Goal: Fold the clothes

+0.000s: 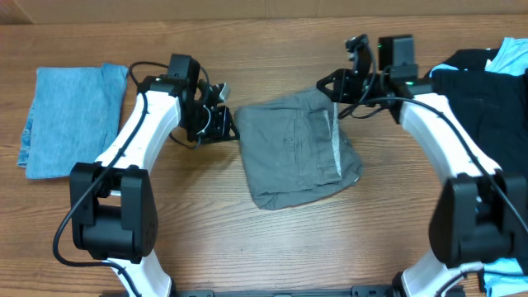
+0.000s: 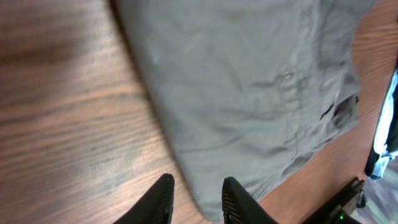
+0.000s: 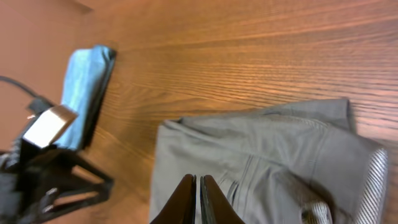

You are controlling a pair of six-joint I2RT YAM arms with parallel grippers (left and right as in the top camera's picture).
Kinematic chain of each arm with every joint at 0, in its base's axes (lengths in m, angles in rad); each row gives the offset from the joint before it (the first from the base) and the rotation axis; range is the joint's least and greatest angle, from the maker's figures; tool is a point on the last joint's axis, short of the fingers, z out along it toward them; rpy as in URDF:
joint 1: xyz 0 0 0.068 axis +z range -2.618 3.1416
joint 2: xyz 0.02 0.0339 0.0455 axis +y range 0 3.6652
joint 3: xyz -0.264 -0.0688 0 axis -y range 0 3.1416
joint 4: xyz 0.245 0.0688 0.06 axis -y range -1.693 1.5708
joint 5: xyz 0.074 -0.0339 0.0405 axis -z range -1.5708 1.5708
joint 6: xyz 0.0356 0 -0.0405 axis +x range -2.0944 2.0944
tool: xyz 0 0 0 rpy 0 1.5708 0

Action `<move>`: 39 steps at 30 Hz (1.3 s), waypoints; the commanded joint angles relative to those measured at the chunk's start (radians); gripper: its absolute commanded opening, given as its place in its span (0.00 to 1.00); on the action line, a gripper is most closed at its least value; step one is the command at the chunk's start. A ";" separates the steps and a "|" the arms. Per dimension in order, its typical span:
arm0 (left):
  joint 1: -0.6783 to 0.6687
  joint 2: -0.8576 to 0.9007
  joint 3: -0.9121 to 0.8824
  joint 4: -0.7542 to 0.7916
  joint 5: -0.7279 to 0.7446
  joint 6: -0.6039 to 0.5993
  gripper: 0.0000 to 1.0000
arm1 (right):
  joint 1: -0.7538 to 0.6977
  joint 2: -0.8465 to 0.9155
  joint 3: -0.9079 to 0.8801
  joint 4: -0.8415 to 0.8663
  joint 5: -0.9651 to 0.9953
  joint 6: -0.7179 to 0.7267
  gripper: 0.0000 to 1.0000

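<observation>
**Spotter:** Your grey garment (image 1: pixel 297 148) lies at the middle of the worktop (image 1: pixel 247 247). It is plain woven cloth, matte and softly creased, folded into a rough rectangle with a rounded corner at its 5 o'clock. A stitched pocket and seams face up. A pale striped lining strip (image 1: pixel 337 142) runs down its 3 o'clock edge.

**Checker:** You have the left end effector (image 1: pixel 223 124) at the garment's 10 o'clock, just beside the cloth edge. In the left wrist view its two black fingers (image 2: pixel 160 199) stand spread. The grey hem and bare wood grain show in the gap, and nothing is pinched.

**Spotter:** Your right end effector (image 1: pixel 334 87) is at the garment's 1 o'clock corner. In its wrist view the fingers are pressed together above the cloth, and you can see no fabric caught between them.

**Checker:** Farther out, a denim-blue garment (image 1: pixel 70 120) lies flat at the worktop's 9 o'clock, well apart from the grey one. At 2 o'clock there is a black garment (image 1: pixel 478 91) in a rumpled heap, with light blue cloth (image 1: pixel 511 54) touching its far edge.
</observation>
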 commanded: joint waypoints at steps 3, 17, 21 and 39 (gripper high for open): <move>0.009 -0.013 -0.103 -0.022 0.012 -0.002 0.40 | 0.034 0.196 0.006 0.105 0.031 -0.004 0.08; 0.008 -0.013 -0.287 0.094 0.059 0.005 0.80 | 0.033 0.210 0.197 -0.052 -0.100 -0.004 0.04; 0.007 -0.013 -0.347 0.187 0.134 0.005 0.86 | 0.033 0.154 0.259 -0.239 -0.064 -0.041 0.04; -0.100 -0.013 -0.458 0.388 0.121 -0.077 1.00 | 0.035 0.147 -0.035 -0.408 0.185 -0.148 0.04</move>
